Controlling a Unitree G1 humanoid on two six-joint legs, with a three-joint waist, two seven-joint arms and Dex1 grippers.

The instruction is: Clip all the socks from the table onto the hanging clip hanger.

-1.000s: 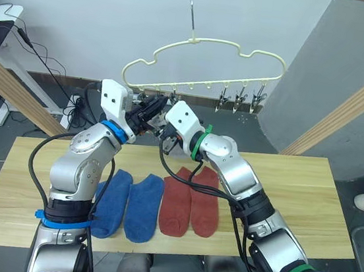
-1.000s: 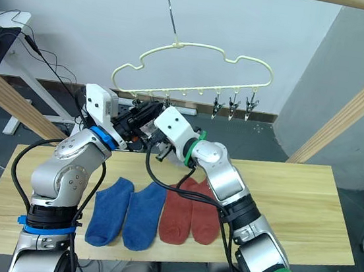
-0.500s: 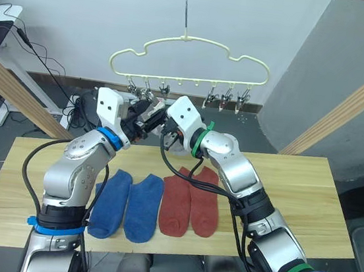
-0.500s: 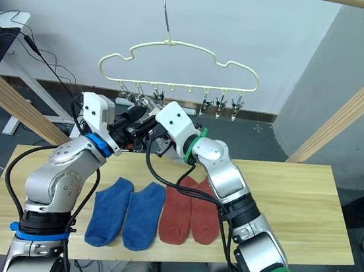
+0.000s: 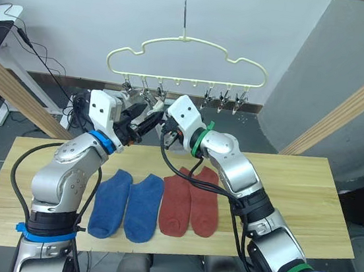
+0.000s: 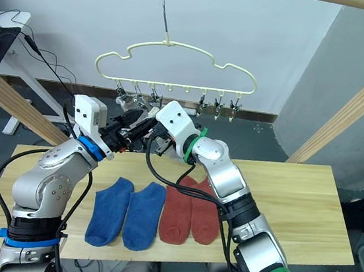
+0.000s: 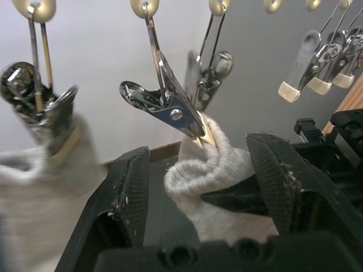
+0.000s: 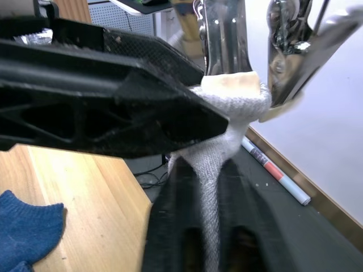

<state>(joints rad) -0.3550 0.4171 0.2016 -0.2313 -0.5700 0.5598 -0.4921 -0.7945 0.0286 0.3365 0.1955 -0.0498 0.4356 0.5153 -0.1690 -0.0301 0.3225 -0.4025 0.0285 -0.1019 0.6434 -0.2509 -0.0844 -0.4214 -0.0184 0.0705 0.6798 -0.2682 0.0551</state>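
Both grippers crowd under the clip hanger (image 5: 188,60), largely masking the grey sock (image 7: 212,170) at its clips. The left gripper (image 7: 198,187) stands partly open around the sock. The right gripper (image 8: 207,192) is clamped on it. Four socks (image 5: 157,202) lie on the table (image 5: 294,196), at 6 o'clock of the hanger.

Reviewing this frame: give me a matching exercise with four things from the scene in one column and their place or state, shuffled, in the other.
Things:
1. pair of blue ankle socks
2. pair of rust red ankle socks
3. light grey ankle sock
4. pale yellow wire clip hanger

Places or states:
A. hangs by a thin metal hook
B. flat on the light wooden table, towards the robot's right
C. bitten by a metal clip
D. flat on the table, towards the robot's left

Pairs: 1-D, 2-B, 3-C, 4-A
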